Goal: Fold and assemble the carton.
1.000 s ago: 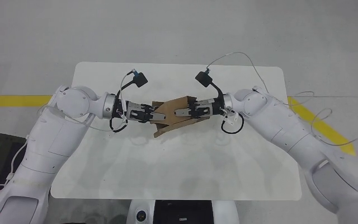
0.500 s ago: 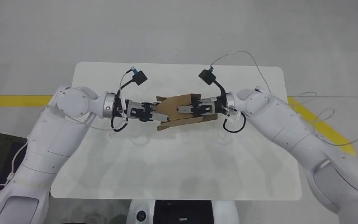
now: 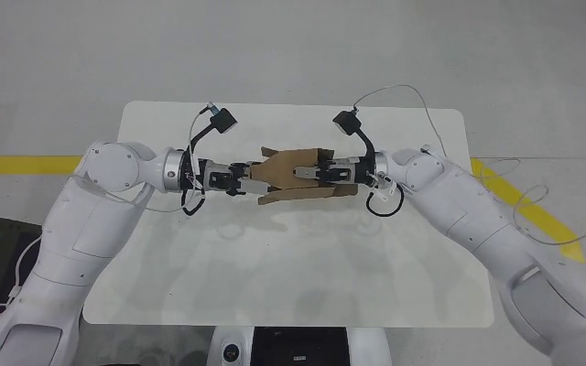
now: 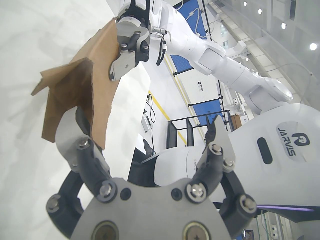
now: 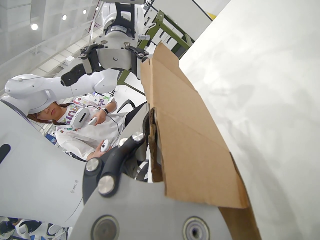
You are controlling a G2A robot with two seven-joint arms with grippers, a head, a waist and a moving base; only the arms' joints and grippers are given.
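Note:
A partly opened brown carton (image 3: pixel 291 172) hangs above the middle of the white table (image 3: pixel 293 265), between the two arms. My right gripper (image 3: pixel 309 174) is shut on the carton's right half; in the left wrist view it (image 4: pixel 122 58) clamps the far edge of the carton (image 4: pixel 82 88). My left gripper (image 3: pixel 249 180) stands open at the carton's left end. In the left wrist view one of its fingers (image 4: pixel 71 128) touches the near corner of the board, the other (image 4: pixel 218 136) stands far off it. The right wrist view has the carton (image 5: pixel 190 138) close up, hiding one finger.
Loose cables (image 3: pixel 403 96) arc over the table's far right corner. A yellow floor line (image 3: pixel 37 165) runs past the table on both sides. Bare tabletop lies in front of the carton toward the near edge.
The carton has turned from a tilted pose to nearly level and shifted right and farther back. My left gripper has opened at the carton's left end.

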